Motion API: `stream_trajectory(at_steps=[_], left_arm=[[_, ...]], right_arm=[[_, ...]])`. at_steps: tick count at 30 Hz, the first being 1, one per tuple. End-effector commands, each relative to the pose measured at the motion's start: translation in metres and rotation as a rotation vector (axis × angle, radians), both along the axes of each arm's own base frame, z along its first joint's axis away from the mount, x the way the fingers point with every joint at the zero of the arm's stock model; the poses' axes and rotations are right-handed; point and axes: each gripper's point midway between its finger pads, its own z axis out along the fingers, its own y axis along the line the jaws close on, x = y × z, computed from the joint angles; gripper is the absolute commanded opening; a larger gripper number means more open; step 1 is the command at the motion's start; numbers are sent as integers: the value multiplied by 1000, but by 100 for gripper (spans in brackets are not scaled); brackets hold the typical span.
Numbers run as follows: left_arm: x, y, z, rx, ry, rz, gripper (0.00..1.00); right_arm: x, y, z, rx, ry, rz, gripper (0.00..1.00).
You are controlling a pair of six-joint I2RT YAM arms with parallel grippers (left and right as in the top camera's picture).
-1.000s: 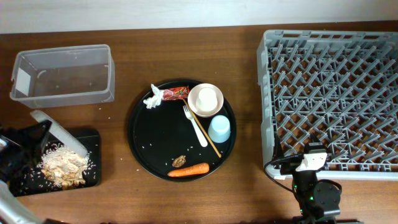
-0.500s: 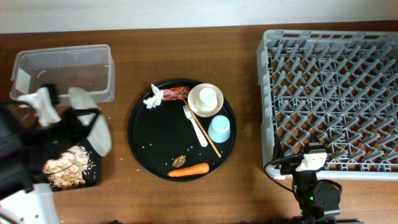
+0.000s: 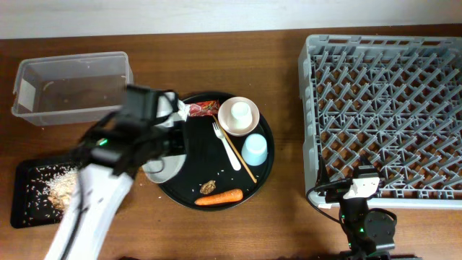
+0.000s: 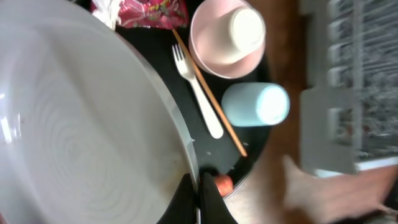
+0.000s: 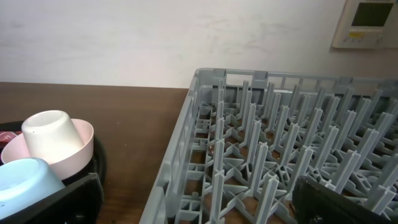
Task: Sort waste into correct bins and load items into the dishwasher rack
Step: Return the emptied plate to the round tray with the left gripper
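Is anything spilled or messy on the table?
Yes. Loose rice grains are scattered over the shallow black tray around the rice heap, instead of staying in one pile.

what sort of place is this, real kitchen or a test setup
Likely a staged dish-clearing station, not a real kitchen: a wooden table holds a grey dishwasher rack, a round black tray carrying a pink bowl and a carrot, and a clear tub for waste.

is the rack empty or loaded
Empty. The rack shows only bare pegs in overhead and right wrist views; the left gripper holds the plate.
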Motion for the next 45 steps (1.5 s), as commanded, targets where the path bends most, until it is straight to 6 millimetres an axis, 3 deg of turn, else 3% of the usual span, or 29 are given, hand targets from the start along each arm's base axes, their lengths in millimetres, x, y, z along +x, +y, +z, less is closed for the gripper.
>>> stream_trajectory(at_steps=[1,5,12,15,22,29,32,37,41,45], left_arm=[[26,-3,-30,140,8,30,0],[43,-18,-66,164,58,4,0],[48,-31,-115,206,151,-30,0],[49,-33,-125,214,170,-33,11],[50,-33,-126,216,166,-41,20],[58,-32,-121,230,127,-55,21],[60,-33,-114,229,125,-54,15],[56,-31,-88,240,154,-57,18],[33,-26,-81,254,254,-76,20],[-2,-26,-85,249,393,-111,11]], right_arm=[[0,-2,-3,-6,5,-6,99],[0,-2,-3,-6,5,-5,99],[0,-2,-3,-6,5,-5,99],[0,-2,-3,-6,5,-5,99],[0,-2,-3,-6,5,-5,99],[0,-2,-3,-7,5,-5,99],[0,-2,-3,-6,4,-6,99],[0,-2,-3,-6,5,-5,99],[0,-2,-3,-6,5,-5,99],[0,-2,-3,-6,5,-5,99]])
